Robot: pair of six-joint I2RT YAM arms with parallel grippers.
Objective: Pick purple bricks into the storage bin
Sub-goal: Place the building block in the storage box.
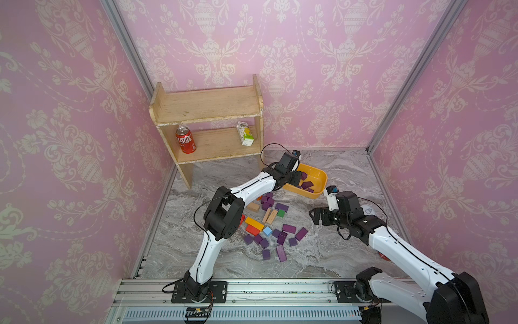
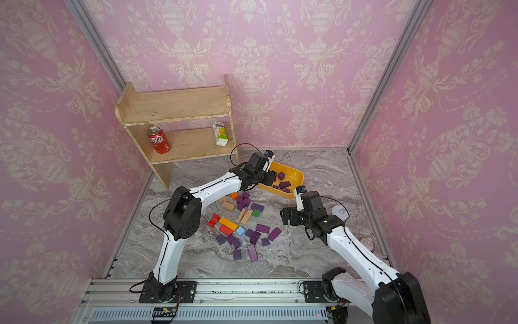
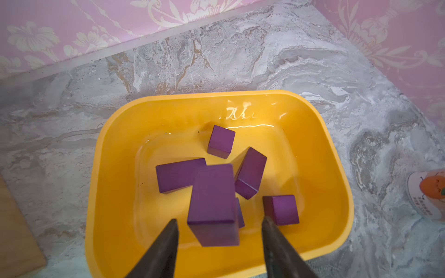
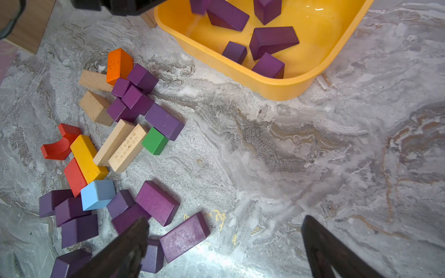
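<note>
Left gripper (image 3: pixel 219 219) is spread over the bin (image 3: pixel 102 168), brick (image 3: pixel 212 192) loose; lift straight up. Right gripper (image 4: pixel 225 219) is spread.

We find one end of the storage bin (image 1: pixel 318 177) hidden behind the left arm (image 1: pixel 252 185); the carton's (image 1: pixel 245 134) print is too small for us.

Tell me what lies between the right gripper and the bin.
Nothing: in the right wrist view only bare marble tabletop stretches from the right gripper to the bin; the loose bricks lie off to one side.
</note>
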